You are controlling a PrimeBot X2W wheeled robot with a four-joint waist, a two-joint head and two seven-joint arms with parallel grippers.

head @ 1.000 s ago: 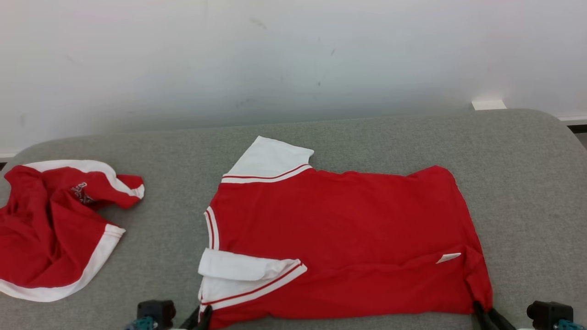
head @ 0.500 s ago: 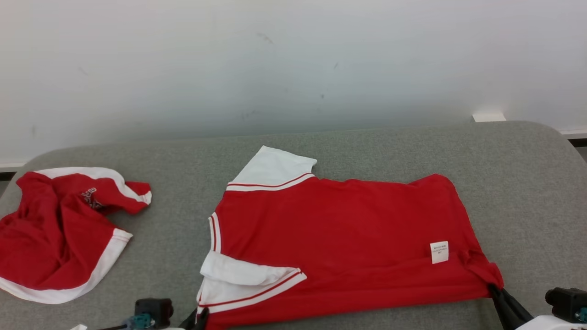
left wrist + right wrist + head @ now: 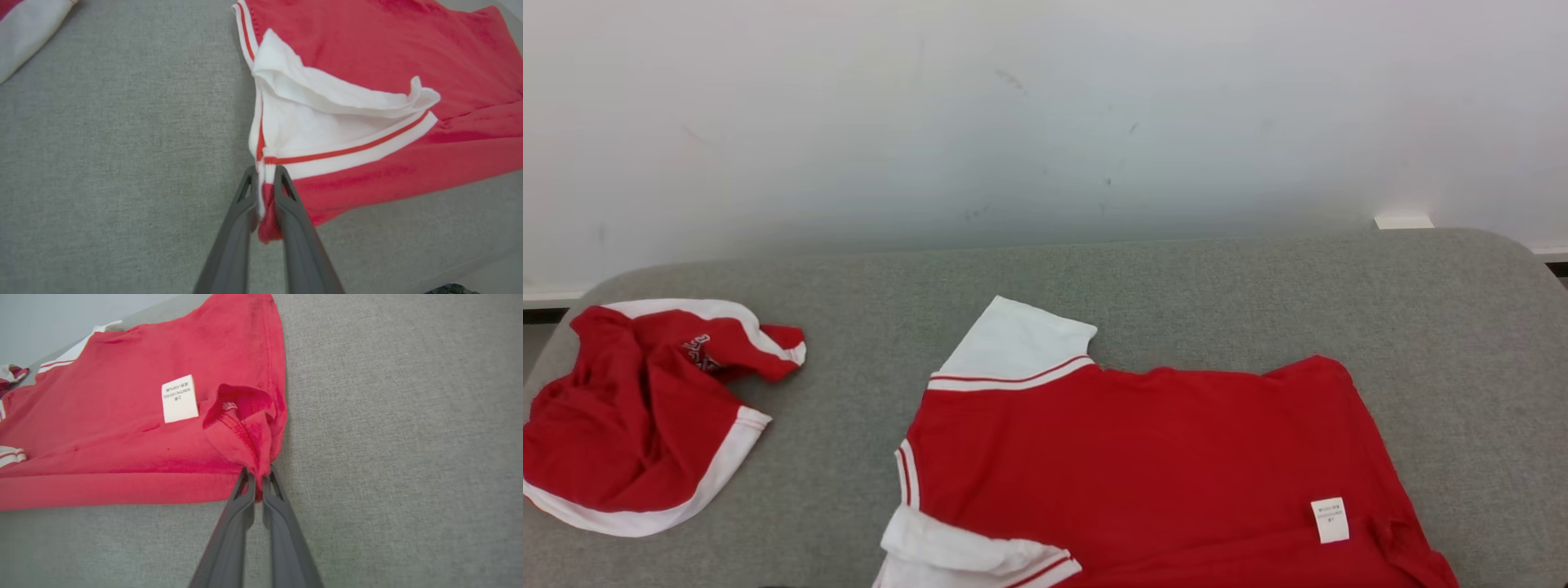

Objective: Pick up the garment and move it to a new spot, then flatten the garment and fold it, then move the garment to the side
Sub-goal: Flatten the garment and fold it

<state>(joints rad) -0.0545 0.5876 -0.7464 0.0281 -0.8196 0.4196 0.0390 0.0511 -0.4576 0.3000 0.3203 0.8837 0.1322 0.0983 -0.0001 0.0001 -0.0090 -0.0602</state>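
The left pincer point(image 3: 264, 174) and right pincer point(image 3: 257, 476) each pinch the red shirt point(image 3: 1143, 457)

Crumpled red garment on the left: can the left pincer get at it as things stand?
Probably not yet: the left pincer is shut on the flat shirt's corner. Once released, only bare grey surface lies between.

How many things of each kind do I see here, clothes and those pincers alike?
Garments: 2, the flat red shirt and the crumpled red garment.
Grippers: 2, the left gripper and the right gripper, each shut on the shirt's edge.
Labels: 1, the white label on the shirt.
Total: 5.
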